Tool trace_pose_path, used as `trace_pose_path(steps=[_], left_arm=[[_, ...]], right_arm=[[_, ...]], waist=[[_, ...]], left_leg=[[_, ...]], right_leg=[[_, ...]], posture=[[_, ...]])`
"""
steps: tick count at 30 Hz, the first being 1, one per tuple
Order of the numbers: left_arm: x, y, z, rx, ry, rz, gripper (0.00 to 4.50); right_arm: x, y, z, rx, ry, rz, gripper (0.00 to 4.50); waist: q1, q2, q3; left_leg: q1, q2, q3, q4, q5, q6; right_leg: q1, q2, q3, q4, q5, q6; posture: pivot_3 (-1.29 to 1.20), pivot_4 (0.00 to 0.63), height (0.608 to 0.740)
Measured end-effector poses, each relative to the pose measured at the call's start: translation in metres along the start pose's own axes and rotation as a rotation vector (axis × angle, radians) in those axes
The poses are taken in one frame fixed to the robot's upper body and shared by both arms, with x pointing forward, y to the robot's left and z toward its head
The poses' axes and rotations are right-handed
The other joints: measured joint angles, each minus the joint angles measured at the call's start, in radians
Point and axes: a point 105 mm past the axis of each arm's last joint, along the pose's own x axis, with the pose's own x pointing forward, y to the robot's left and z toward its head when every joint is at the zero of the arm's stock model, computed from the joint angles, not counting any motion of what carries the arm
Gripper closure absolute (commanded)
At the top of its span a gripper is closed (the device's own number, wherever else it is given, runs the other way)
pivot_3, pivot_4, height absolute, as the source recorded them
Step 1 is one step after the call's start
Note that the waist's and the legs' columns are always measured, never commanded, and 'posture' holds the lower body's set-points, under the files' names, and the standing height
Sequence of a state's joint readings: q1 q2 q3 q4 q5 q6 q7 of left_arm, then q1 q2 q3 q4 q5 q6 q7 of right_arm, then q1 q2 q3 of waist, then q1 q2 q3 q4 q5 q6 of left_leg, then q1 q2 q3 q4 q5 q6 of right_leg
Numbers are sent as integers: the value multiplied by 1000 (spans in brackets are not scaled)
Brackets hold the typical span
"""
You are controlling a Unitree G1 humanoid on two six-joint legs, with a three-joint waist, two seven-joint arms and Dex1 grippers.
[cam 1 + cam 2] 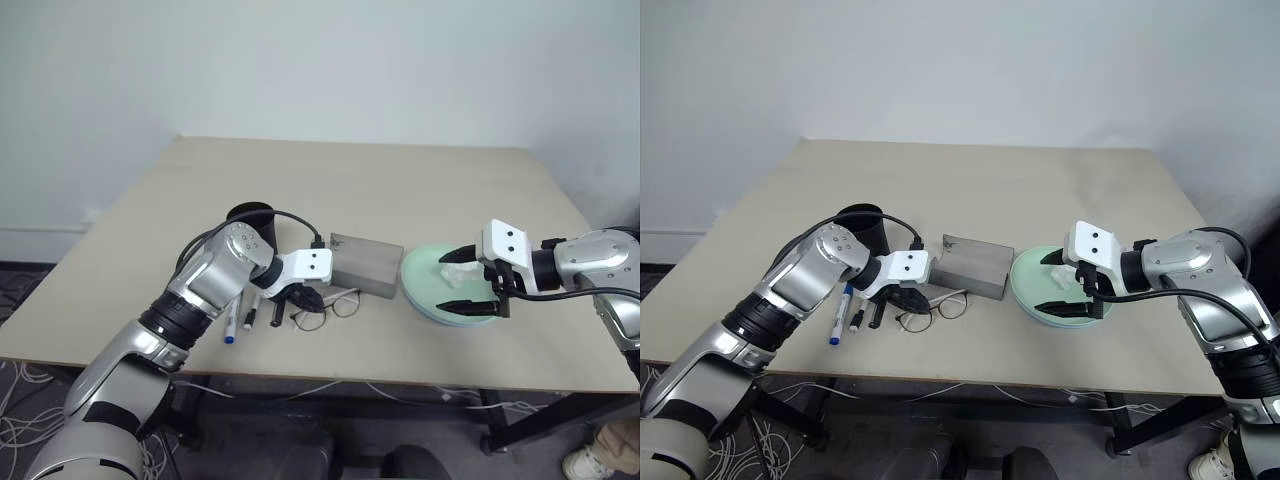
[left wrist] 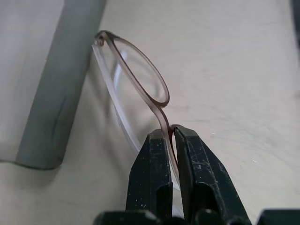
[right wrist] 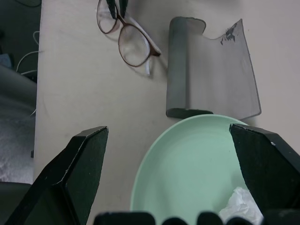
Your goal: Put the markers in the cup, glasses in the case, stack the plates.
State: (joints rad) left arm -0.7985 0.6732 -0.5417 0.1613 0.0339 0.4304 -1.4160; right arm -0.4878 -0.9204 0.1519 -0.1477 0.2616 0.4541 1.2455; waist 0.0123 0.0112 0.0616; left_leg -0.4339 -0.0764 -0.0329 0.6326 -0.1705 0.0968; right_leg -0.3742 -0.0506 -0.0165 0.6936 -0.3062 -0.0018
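My left gripper point(image 2: 172, 136) is shut on the rim of the glasses point(image 2: 140, 79), which lie by the table's front edge beside the open grey case point(image 1: 365, 265). The glasses point(image 3: 131, 44) and case point(image 3: 211, 70) also appear in the right wrist view. The black cup point(image 1: 250, 218) stands behind my left wrist. Two markers lie in front of the cup, the blue-capped one point(image 1: 232, 325) and the black-capped one point(image 1: 250, 318). The mint green plate point(image 1: 425, 275) rests on the light blue plate point(image 1: 470, 320). My right gripper point(image 1: 475, 280) hovers open over them.
A small white wad of plastic point(image 1: 455, 272) sits in the mint plate between my right fingers. The beige table point(image 1: 400, 180) stretches bare behind the objects. Its front edge runs close to the glasses and markers. Cables lie on the floor below.
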Motion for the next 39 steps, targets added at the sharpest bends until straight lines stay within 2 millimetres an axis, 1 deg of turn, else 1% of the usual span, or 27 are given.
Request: trace_pose_path(steps=[2,5,7,11,15,17,20,24,27,30,34,39], left_arm=[[-9,7,5,38,-31,14,4374],[-27,25,12,77,-44,78,4374],[-31,32,17,107,-69,98,4374],[-27,41,23,153,-115,105,4374],[-19,52,26,212,-148,127,4374],[-15,56,28,243,-158,142,4374],[-9,68,30,287,-154,203,4374],[-9,84,31,352,-120,292,4374],[-5,87,29,371,-107,312,4374],[3,85,26,380,-105,305,4374],[12,80,32,409,-148,282,4374],[12,77,35,426,-182,262,4374]], right_arm=[[0,0,0,1,0,0,0],[2,0,1,-5,1,1,0],[2,0,0,-5,1,1,0],[3,0,1,-9,-1,6,0],[4,0,1,-9,-2,6,0],[4,0,1,-9,-3,6,0],[4,0,1,-5,-3,6,0],[5,1,0,-1,-2,3,0],[5,3,1,-1,0,3,0],[6,7,-2,8,5,7,0],[6,8,-1,10,6,4,0],[4,9,1,12,-2,-2,0]], waist=[[0,0,0],[1,0,0],[1,0,0],[1,0,0],[1,0,0],[1,0,0],[2,-1,0],[2,-1,0],[2,-1,0],[2,-1,0],[2,-1,0],[2,-1,0]], left_leg=[[0,0,0,0,0,0],[-1,0,0,0,0,0],[-1,-1,0,1,0,0],[-2,-1,0,1,1,2],[-5,-1,0,2,1,3],[-11,0,-1,5,2,3],[-18,-1,-1,9,3,6],[-22,-2,0,12,3,8],[-24,-3,-1,13,3,9],[-28,-3,-1,16,3,10],[-29,-3,-1,18,3,11],[-29,-3,-1,19,3,11]], right_leg=[[0,0,0,0,0,0],[0,0,0,-1,0,0],[0,0,0,-1,0,0],[-1,0,0,-1,0,1],[-3,0,-1,-1,0,1],[-7,0,-1,0,0,1],[-13,1,-1,1,3,4],[-15,0,0,1,5,8],[-16,0,0,1,6,10],[-19,0,-1,1,8,11],[-19,0,0,1,9,13],[-19,0,0,1,11,13]], posture=[[0,0,709],[0,0,709],[0,0,709],[0,0,709],[0,0,709],[0,0,709],[0,0,709],[0,0,709],[0,0,709],[0,0,709],[0,0,709],[0,0,709]])
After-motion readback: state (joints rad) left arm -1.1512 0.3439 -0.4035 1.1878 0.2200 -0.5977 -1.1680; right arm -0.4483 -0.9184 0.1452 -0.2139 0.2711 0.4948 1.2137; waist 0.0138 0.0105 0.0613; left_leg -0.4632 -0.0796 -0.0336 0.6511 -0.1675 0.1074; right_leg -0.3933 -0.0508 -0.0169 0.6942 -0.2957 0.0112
